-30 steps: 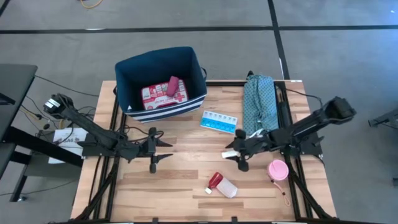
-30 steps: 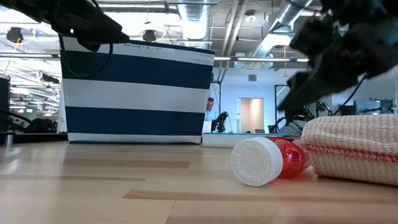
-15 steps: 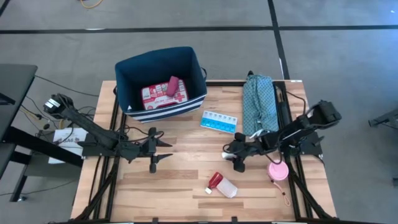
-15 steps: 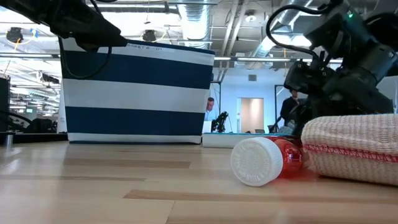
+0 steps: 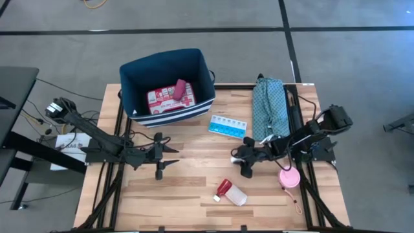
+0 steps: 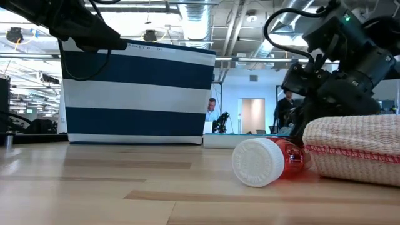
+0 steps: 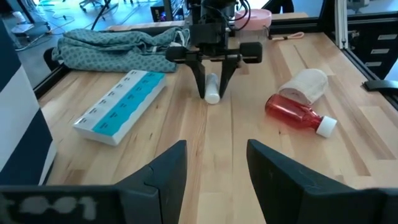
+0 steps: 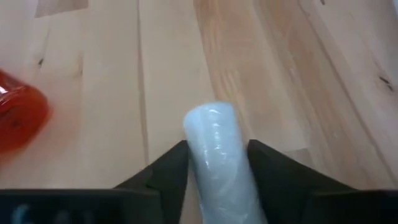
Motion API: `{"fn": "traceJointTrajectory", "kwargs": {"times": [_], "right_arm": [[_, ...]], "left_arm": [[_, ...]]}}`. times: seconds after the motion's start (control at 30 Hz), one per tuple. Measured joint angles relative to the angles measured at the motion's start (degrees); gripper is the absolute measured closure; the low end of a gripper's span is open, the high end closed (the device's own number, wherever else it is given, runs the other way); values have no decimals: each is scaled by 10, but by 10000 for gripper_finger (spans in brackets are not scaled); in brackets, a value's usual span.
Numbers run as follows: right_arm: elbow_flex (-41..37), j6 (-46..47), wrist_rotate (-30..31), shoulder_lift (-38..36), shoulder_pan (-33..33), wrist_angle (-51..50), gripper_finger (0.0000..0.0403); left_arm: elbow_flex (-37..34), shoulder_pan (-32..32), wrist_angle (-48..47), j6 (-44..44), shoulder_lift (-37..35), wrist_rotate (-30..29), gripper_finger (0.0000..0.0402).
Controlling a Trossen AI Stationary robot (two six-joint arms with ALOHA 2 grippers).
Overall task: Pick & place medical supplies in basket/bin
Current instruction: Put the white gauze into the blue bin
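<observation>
The white piece (image 8: 216, 146), a small wrapped roll, lies flat on the table right of centre. My right gripper (image 7: 212, 92) is down at it, open, one finger on either side; I cannot tell whether they touch it. My left gripper (image 5: 169, 155) waits open left of centre. The navy striped bin (image 5: 171, 115) stands at the far left and holds the red-and-white case (image 5: 169, 98) and the magenta block (image 5: 179, 89). The light-blue pill organizer (image 5: 228, 127) lies flat near the middle. The red bottle (image 5: 224, 188) lies on its side near the front edge. The pink disc (image 5: 288, 176) sits at the right.
A long teal patterned cloth bundle (image 5: 269, 110) lies along the far right side. A beige woven roll (image 7: 305, 84) rests against the bottle. Bare wood lies between the two grippers. A person stands far off in the room (image 6: 211, 112).
My right arm has folded in and come down. Its gripper dropped toward the table and shifted slightly toward the left edge, ending with its fingers around the white piece. Nothing on the table has moved.
</observation>
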Motion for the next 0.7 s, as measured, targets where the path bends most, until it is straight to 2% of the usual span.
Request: {"fn": "traceJointTrajectory", "kwargs": {"times": [0.17,0.27,0.43,0.53,0.6,0.7], "right_arm": [[0,20,2,1,-1,2,327],[-1,31,-19,2,0,26,367],[-3,14,-66,5,8,127,368],[-1,-6,-63,4,11,226,366],[8,-43,-59,4,11,295,354],[37,-148,-59,3,5,406,346]], "left_arm": [[0,0,1,-1,0,0,245],[0,0,1,-1,0,0,245],[0,0,1,-1,0,0,245],[0,0,2,-1,0,0,245],[0,0,2,-1,0,0,245],[0,0,3,-1,0,0,245]]}}
